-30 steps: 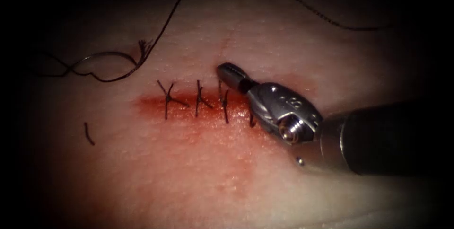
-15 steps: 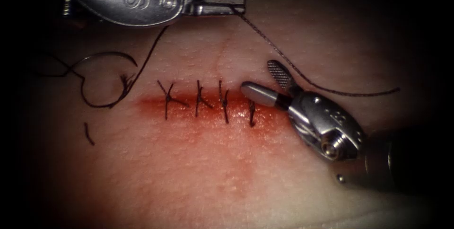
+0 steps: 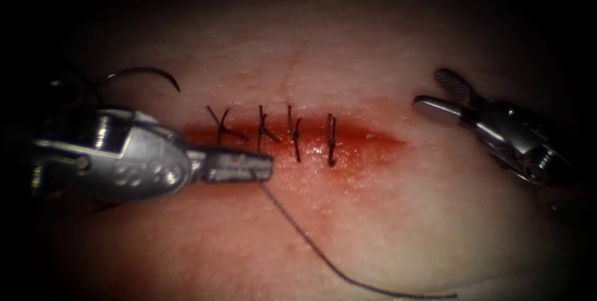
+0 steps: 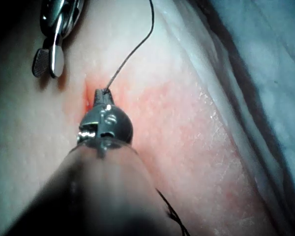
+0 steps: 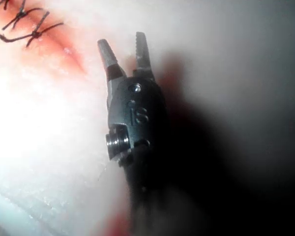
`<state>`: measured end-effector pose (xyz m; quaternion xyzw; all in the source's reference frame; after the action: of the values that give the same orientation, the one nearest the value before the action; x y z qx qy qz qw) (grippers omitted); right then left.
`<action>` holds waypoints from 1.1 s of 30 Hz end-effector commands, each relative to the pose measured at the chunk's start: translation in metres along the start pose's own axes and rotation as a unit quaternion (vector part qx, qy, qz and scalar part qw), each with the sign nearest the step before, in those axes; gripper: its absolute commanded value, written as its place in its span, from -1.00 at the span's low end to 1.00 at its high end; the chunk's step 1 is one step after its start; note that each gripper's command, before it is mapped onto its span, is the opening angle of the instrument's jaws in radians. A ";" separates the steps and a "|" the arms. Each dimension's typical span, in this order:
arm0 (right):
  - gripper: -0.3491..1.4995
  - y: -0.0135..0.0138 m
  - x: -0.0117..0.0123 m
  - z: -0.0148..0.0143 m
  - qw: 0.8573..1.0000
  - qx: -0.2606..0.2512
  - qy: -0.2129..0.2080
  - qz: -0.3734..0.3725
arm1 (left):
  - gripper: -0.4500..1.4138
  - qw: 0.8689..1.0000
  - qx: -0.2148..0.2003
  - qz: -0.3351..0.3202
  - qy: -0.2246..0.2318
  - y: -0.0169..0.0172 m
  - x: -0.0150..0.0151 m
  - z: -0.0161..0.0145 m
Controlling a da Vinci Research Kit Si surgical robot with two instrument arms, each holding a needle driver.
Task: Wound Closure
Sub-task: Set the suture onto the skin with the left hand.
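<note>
**Four stitches in place, left jaws holding the thread**

The jaws of the left tool (image 3: 239,166) are closed on the thread (image 3: 311,245); they lie low on the left of the endoscope frame, their tip just below the line of the cut. The thread leaves the tip and trails down and to the right across the tissue (image 3: 373,226) to the bottom edge of the frame. The left wrist view shows the same grasp: the left tool (image 4: 102,98) pinches the thread (image 4: 132,49) at its very tip. The jaws of the right tool (image 3: 441,92) stand open and hold nothing, off the right end of the cut at the upper right of the frame; the right wrist view confirms the spread, empty jaws (image 5: 122,49).

The cut (image 3: 292,142) runs across the middle of the frame, stained with red fluid (image 3: 367,145). Four stitches (image 3: 295,136) cross it side by side, each knotted with short ends standing up. The needle (image 3: 146,76) lies free on the tissue at the upper left, held by neither tool and not in the tissue.

By my reading the closure is far along: the stitched span looks drawn together, and only the stained stretch to the right of the last stitch remains uncrossed. Whether that part is open cut or just stain I cannot tell.
</note>
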<state>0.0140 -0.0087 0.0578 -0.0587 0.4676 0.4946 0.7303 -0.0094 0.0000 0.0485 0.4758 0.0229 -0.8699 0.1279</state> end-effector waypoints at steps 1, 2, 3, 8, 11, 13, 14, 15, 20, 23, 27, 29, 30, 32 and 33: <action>0.16 0.0006 -0.0002 0.0008 0.998 0.001 -0.009 -0.062 | -1.00 1.000 -0.011 0.001 0.001 0.0004 -0.0002 0.0013; 0.27 0.0005 -0.0001 0.0009 0.996 0.003 -0.014 -0.091 | -1.00 1.000 -0.023 0.000 -0.001 0.0012 -0.0002 0.0019; 0.33 0.0003 0.0003 0.0010 0.991 0.006 -0.029 -0.130 | -1.00 0.999 -0.039 0.002 -0.008 0.0027 -0.0002 0.0030; 0.69 -0.0009 0.0013 0.0015 0.985 0.006 -0.037 -0.166 | -0.50 0.996 -0.076 -0.040 -0.037 0.0063 -0.0016 0.0061; 0.74 -0.0013 0.0013 0.0017 0.986 0.012 -0.035 -0.165 | -0.19 0.994 -0.079 -0.065 -0.047 0.0075 -0.0026 0.0072; 0.85 -0.0017 0.0012 0.0018 0.986 0.012 -0.034 -0.164 | 0.24 0.991 -0.085 -0.087 -0.058 0.0085 -0.0038 0.0081; 0.85 -0.0018 0.0012 0.0018 0.986 0.012 -0.034 -0.164 | 0.35 0.990 -0.089 -0.094 -0.062 0.0088 -0.0041 0.0084; 0.85 -0.0019 0.0011 0.0019 0.986 0.012 -0.033 -0.164 | 0.44 0.988 -0.095 -0.100 -0.066 0.0090 -0.0045 0.0085; 0.87 -0.0023 0.0010 0.0019 0.986 0.017 -0.031 -0.164 | 0.73 0.982 -0.121 -0.125 -0.080 0.0096 -0.0058 0.0078; 0.87 -0.0027 0.0006 0.0020 0.986 0.020 -0.027 -0.164 | 0.77 0.980 -0.133 -0.130 -0.068 0.0092 -0.0059 0.0051; 0.87 -0.0034 0.0001 0.0020 0.985 0.031 -0.030 -0.165 | 0.77 0.977 -0.138 -0.142 -0.075 0.0081 -0.0062 0.0021; 0.87 -0.0037 0.0001 0.0020 0.985 0.034 -0.030 -0.165 | 0.75 0.978 -0.130 -0.149 -0.066 0.0068 -0.0061 0.0012; 0.85 -0.0038 0.0001 0.0020 0.985 0.035 -0.030 -0.164 | 0.75 0.979 -0.125 -0.151 -0.061 0.0064 -0.0061 0.0009; 0.85 -0.0039 0.0001 0.0020 0.985 0.037 -0.030 -0.164 | 0.73 0.979 -0.106 -0.169 -0.038 0.0047 -0.0058 0.0000; 0.85 -0.0039 0.0001 0.0020 0.985 0.037 -0.030 -0.164 | 0.73 0.979 -0.106 -0.169 -0.038 0.0047 -0.0058 0.0000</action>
<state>0.0177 -0.0094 0.0567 -0.0925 0.4476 0.3517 0.8170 -0.0046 -0.0012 0.0523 0.4440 0.1824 -0.8772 -0.0058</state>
